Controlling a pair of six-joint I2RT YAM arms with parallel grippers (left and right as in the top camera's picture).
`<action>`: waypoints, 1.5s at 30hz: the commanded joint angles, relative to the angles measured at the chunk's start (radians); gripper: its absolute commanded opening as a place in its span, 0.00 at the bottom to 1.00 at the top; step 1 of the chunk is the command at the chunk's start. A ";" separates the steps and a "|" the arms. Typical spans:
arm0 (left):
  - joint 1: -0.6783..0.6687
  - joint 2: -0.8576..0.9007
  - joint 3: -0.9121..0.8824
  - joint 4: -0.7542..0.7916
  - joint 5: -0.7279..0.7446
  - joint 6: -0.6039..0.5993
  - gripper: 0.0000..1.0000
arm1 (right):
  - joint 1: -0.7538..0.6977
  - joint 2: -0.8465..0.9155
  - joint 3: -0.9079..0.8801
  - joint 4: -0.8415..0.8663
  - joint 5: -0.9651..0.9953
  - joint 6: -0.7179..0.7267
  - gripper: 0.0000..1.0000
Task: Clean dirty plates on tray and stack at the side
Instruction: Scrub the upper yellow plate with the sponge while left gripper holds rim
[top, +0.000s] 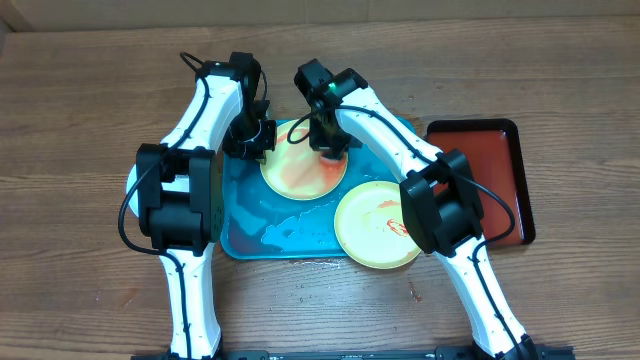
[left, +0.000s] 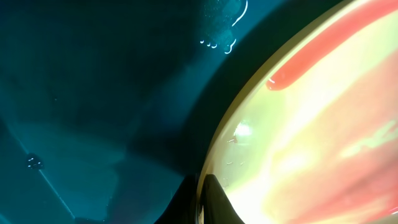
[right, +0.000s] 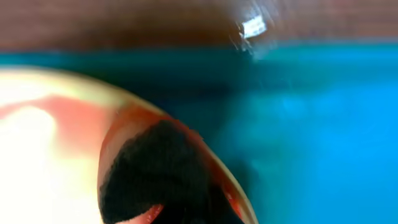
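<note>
A lime-yellow-rimmed plate (top: 300, 170) smeared with red sauce lies at the back of the turquoise tray (top: 250, 215). My left gripper (top: 255, 145) is shut on this plate's left rim; in the left wrist view the two fingers (left: 202, 202) pinch the rim of the plate (left: 311, 137). My right gripper (top: 330, 148) is over the plate's back right part. It holds a dark sponge (right: 155, 177) pressed on the sauce-smeared plate (right: 43, 149). A second lime-yellow plate (top: 372, 225) with red smears lies across the tray's front right corner. A pale blue edge (top: 129, 185), perhaps the blue plate, shows left of the left arm.
A smaller dark red tray with a black rim (top: 490, 170) lies on the wooden table right of the turquoise tray. The turquoise tray's floor is wet, with puddles at its front (top: 285, 230). Both arms reach over the tray from the front.
</note>
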 joint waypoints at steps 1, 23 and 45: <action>0.000 -0.017 -0.009 0.006 -0.018 0.005 0.04 | -0.019 0.023 -0.010 0.084 -0.129 -0.130 0.04; 0.000 -0.017 -0.009 0.014 -0.018 0.008 0.04 | -0.045 0.051 0.033 -0.223 -0.393 -0.312 0.04; 0.000 -0.017 -0.009 0.019 -0.007 0.008 0.04 | 0.012 0.093 0.042 -0.005 -0.514 -0.240 0.04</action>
